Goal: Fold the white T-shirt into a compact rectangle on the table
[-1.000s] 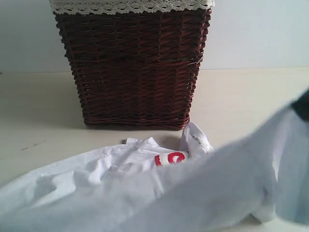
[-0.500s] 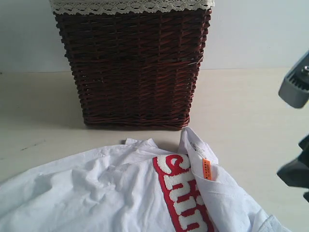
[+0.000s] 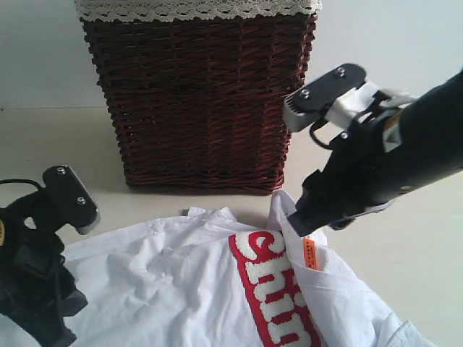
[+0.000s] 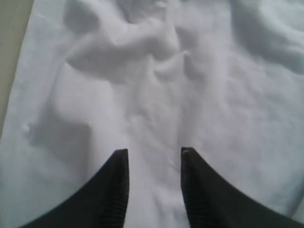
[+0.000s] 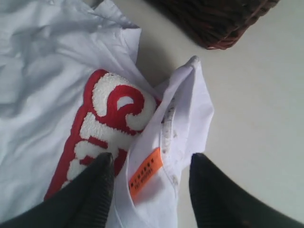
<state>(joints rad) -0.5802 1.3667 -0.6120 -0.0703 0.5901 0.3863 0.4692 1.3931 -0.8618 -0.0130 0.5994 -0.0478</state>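
Left gripper (image 4: 154, 156) at 8 o'clock: jaws apart, empty, over wrinkled cloth. White T-shirt (image 3: 181, 275) lay rumpled on the table (image 3: 405, 275) at 6 o'clock, collar bunched up. Right gripper (image 5: 152, 161) at 3 o'clock: spread wide, empty, straddling the orange tag (image 5: 145, 173). Basket (image 3: 202, 108) at 12. No fold was made; I'd say all folding remained.

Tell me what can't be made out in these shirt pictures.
1. White T-shirt: hem and lettering's end cut off by the exterior view's bottom edge.
2. Orange tag: print too small to read, right wrist view.
3. Basket: inside unseen, top cut off by the exterior view's upper edge.
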